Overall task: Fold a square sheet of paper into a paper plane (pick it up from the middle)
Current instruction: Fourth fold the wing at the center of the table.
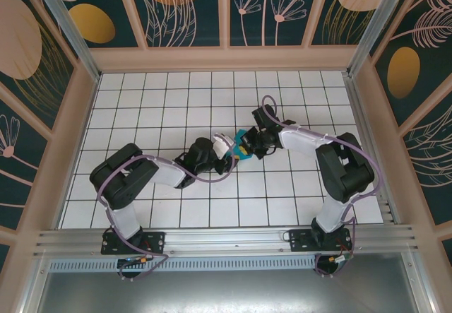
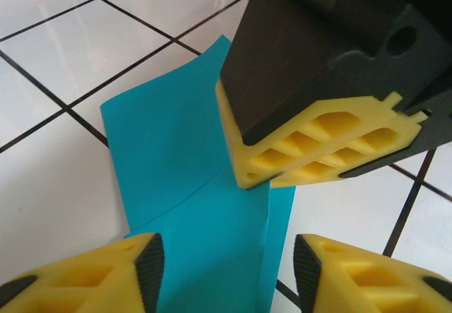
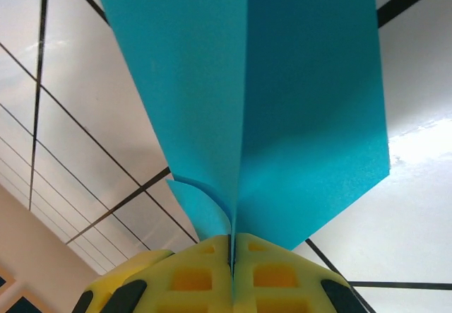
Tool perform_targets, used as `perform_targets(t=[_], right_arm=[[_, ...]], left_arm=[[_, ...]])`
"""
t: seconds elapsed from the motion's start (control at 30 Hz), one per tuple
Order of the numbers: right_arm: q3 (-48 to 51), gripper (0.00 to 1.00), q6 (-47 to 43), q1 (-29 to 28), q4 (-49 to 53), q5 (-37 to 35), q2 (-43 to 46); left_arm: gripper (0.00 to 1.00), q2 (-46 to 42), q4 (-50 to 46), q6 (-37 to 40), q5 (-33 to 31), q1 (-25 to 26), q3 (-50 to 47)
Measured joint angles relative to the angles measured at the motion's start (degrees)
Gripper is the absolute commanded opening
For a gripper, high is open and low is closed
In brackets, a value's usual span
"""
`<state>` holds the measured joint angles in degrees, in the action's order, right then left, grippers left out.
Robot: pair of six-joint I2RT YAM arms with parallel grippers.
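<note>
Left tool (image 2: 227, 263) has its jaws apart, straddling the end of the folded cyan paper sheet (image 2: 176, 157) farthest from the right tool (image 2: 311, 143), which is clamped shut on the fold over the surface (image 2: 56, 186); crease points into left's gap, so I'd close there.

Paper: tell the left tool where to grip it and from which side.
Grip the paper at its free folded end, coming from the left arm's side, opposite the right tool, which is shut on the far part. That end lies as a broad sheet between the open left tool, so closing there should catch both layers.
</note>
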<state>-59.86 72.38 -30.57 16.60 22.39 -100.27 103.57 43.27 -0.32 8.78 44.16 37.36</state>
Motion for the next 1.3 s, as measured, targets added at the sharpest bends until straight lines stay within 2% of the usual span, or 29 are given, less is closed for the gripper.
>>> perform_targets(t=[0.3,0.53,0.8,0.93,1.13,1.3], right_arm=[[-0.85,0.00,-0.24,0.15,1.18,1.57,-0.57],[-0.92,0.01,-0.44,0.22,1.53,1.70,-0.55],[-0.90,0.25,-1.44,0.26,1.84,1.70,-0.55],[-0.92,0.38,-2.49,0.79,2.23,1.62,-0.55],[-0.94,0.52,-8.85,4.50,3.19,0.04,0.31],[0.13,0.53,-17.35,7.06,1.99,-1.40,5.09]], left_arm=[[0.44,2.27,-0.04,2.08,0.24,0.00,1.07],[0.32,2.91,-0.22,2.95,0.48,0.00,1.66],[0.18,3.54,-0.24,2.89,2.01,0.02,2.01],[0.16,3.78,-0.55,2.75,3.17,0.02,2.21],[0.14,4.24,-2.10,-0.02,5.14,0.02,3.61],[0.13,4.24,-3.23,-5.49,5.64,0.02,3.61]])
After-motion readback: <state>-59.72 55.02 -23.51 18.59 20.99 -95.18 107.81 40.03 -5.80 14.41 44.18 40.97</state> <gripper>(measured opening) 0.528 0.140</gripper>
